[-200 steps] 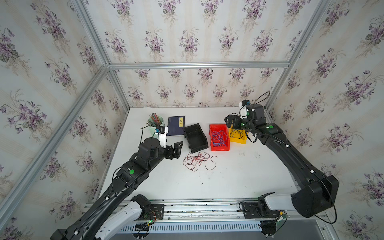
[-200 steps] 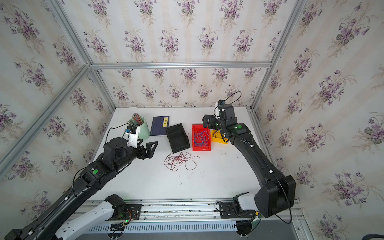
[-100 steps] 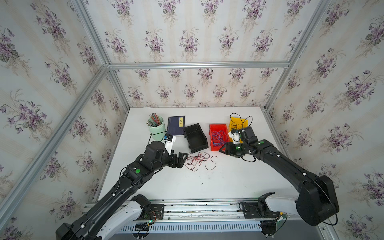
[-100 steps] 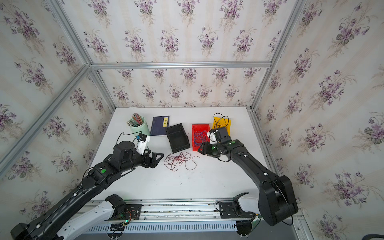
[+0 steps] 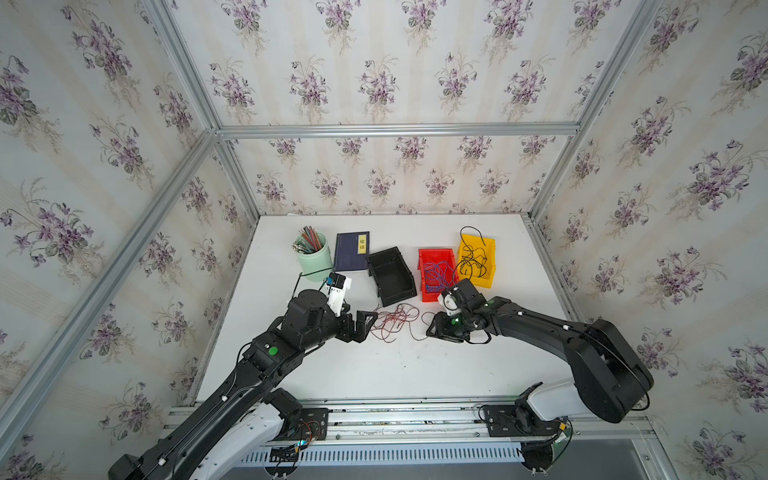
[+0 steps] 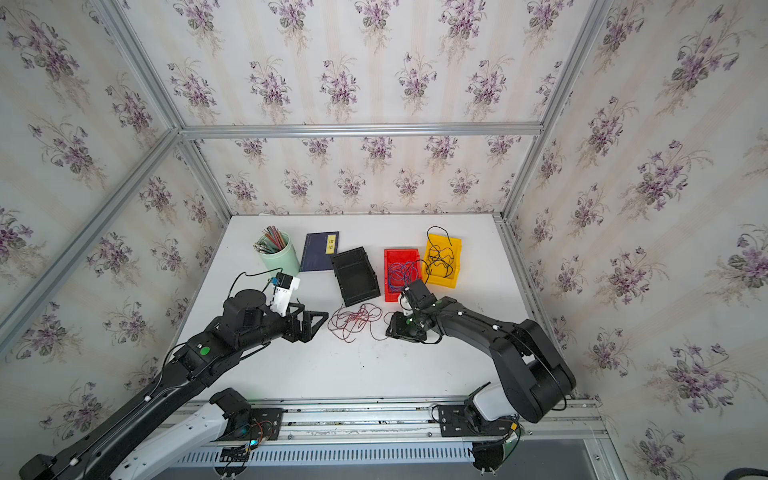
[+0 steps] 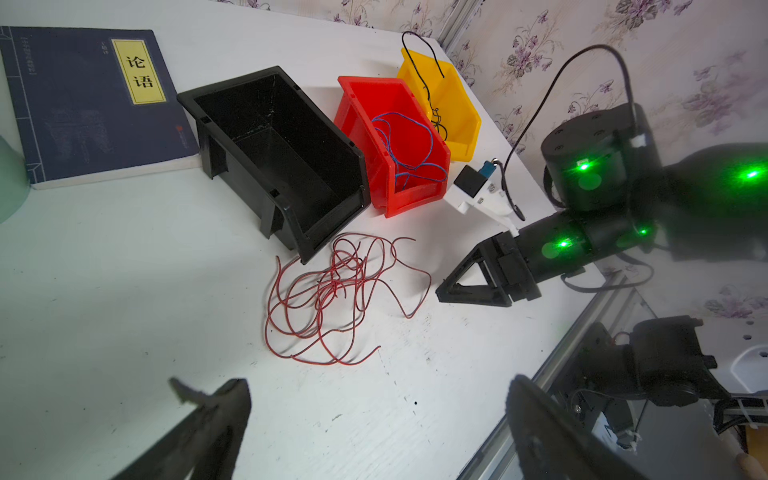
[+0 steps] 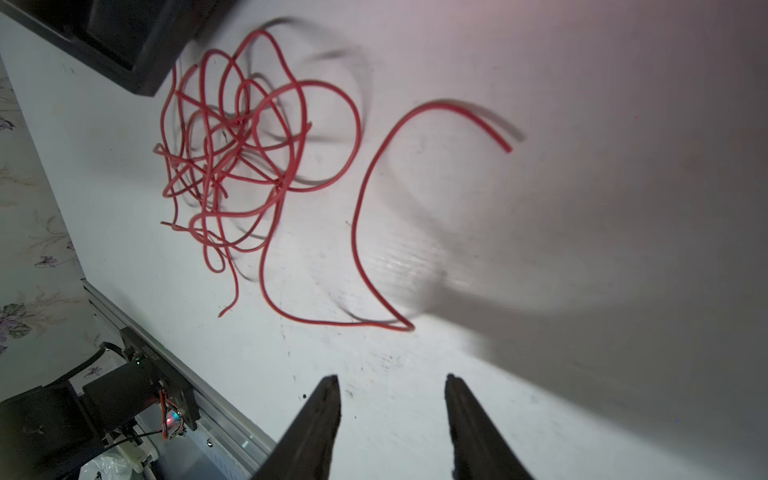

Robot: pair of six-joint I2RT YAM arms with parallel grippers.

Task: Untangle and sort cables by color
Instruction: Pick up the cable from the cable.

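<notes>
White table [image 5: 415,365]: red cables [image 5: 392,322] tangled; left gripper [image 5: 364,326] wide, right gripper [image 8: 390,378] half-open (both empty).

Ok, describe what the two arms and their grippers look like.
The left arm and right arm: matte black, round joints, green lights, thin black cords, white base links. The left gripper and right gripper: black triangular skeleton jaws, with a white camera bracket behind each.

Red cables [image 8: 232,158] are clear in the right wrist view, where only a corner of the black bin [image 8: 124,41] shows. In the left wrist view, the picture's edge crops the green cup [image 7: 10,178].
</notes>
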